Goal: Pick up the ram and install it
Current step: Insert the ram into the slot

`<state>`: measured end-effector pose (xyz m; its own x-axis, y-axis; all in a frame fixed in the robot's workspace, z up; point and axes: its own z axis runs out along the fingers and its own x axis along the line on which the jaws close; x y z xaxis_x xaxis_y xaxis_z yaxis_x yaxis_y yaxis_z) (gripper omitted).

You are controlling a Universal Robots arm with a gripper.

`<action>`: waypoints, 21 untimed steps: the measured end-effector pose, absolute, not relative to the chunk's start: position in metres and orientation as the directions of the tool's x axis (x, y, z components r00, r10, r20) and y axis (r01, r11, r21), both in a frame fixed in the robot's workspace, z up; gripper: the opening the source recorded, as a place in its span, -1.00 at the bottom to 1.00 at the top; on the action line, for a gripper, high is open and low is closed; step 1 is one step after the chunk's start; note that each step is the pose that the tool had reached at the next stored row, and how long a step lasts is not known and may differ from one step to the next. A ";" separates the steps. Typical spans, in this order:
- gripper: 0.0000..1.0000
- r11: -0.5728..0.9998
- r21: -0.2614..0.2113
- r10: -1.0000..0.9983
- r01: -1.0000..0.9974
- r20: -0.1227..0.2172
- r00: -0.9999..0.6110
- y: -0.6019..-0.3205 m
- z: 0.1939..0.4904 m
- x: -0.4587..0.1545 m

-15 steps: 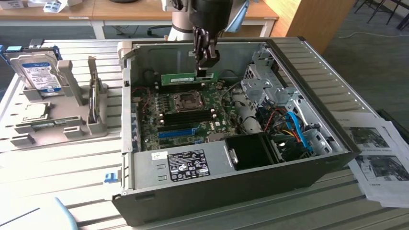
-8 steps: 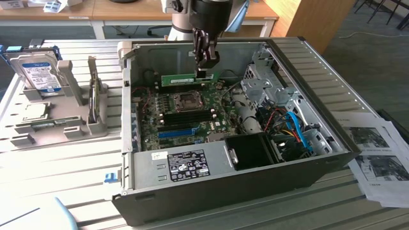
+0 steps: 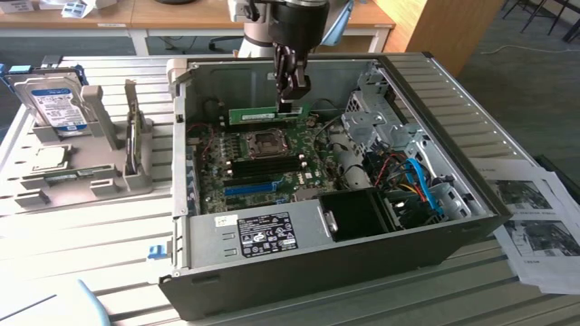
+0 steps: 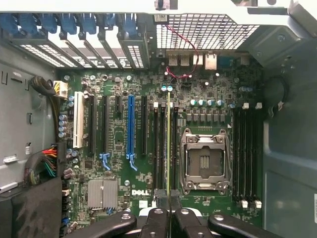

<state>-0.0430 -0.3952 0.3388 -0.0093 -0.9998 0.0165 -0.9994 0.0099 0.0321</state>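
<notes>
While the end effector (image 3: 289, 104) pinched the ram (image 3: 258, 115) above the motherboard (image 4: 84, 171), "DELL" lettering (image 4: 140, 185) was legible on the board.

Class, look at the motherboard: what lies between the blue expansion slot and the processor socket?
In the wrist view: black slots between the blue expansion slot and the processor socket, with the ram edge-on over them, held by the gripper.
</notes>
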 end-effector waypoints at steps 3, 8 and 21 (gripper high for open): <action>-0.78 0.010 0.032 -1.000 -0.999 0.017 -0.009 -0.395 0.337 -0.043; -0.78 0.010 0.032 -1.000 -0.999 0.017 -0.010 -0.395 0.334 -0.043; -0.78 0.011 0.032 -1.000 -0.999 0.017 -0.010 -0.395 0.326 -0.043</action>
